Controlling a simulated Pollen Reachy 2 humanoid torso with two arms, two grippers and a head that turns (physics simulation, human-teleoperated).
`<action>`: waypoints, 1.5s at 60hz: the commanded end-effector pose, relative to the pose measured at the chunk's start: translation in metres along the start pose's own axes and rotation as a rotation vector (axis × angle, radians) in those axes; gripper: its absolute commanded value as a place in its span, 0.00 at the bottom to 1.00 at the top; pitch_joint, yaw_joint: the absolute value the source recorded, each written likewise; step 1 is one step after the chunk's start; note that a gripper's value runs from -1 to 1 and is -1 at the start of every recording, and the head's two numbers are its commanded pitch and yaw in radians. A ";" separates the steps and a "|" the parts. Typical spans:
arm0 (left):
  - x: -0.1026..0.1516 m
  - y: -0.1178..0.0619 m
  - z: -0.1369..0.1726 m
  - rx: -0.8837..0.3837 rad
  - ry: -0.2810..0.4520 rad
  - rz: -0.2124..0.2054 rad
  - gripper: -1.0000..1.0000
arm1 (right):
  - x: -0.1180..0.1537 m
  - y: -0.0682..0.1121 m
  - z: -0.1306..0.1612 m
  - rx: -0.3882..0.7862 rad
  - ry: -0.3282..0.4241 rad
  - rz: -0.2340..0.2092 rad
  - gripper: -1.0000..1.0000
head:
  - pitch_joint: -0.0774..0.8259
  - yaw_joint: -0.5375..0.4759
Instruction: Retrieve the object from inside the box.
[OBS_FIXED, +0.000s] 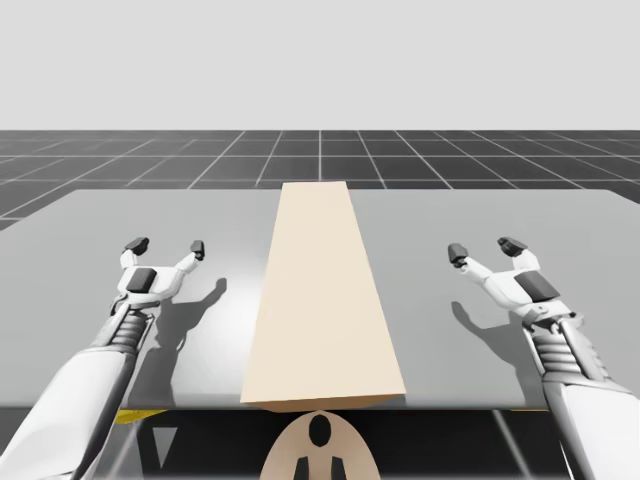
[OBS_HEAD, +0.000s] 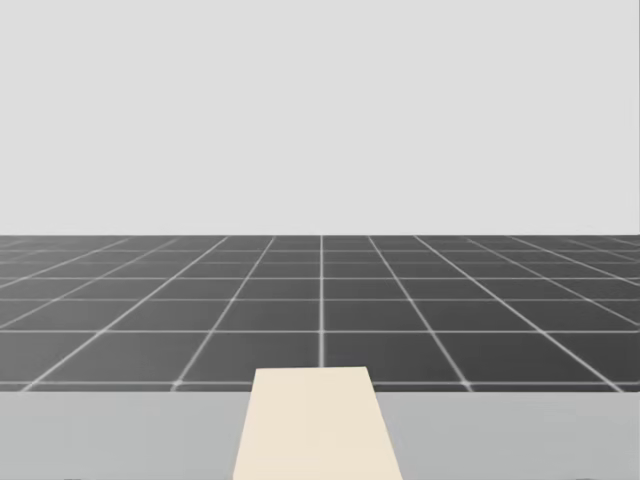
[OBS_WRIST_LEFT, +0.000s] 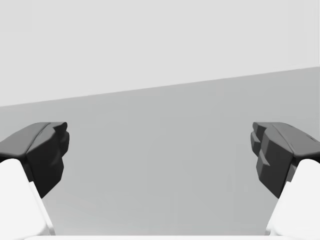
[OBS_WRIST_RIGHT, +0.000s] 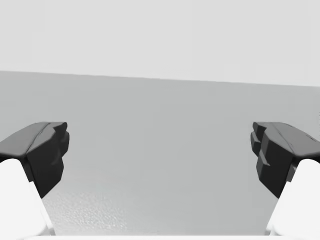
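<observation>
Standing on the table (OBS_FIXED: 480, 220), the beige box (OBS_FIXED: 320, 300) is between my arms; left gripper (OBS_FIXED: 167, 246) and right gripper (OBS_FIXED: 485, 248) spread wide — holding nothing.

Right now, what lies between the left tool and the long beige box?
Only bare grey tabletop, seen in the high view, separates my left tool from the long beige box.

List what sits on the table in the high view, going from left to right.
left gripper, open → long beige box in the middle → right gripper, open.
</observation>
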 end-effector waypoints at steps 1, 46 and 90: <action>-0.001 0.000 0.000 -0.001 0.003 -0.003 0.00 | -0.002 0.002 0.002 -0.006 0.023 0.023 0.00 | 0.07 0.53; 0.011 -0.064 0.052 -0.802 0.076 -0.052 0.00 | -0.008 0.060 0.023 0.610 -0.017 0.143 0.00 | 0.06 0.53; 0.011 -0.100 0.067 -0.922 0.087 -0.125 0.00 | -0.038 0.142 -0.010 0.927 -0.031 0.104 0.00 | 0.07 0.52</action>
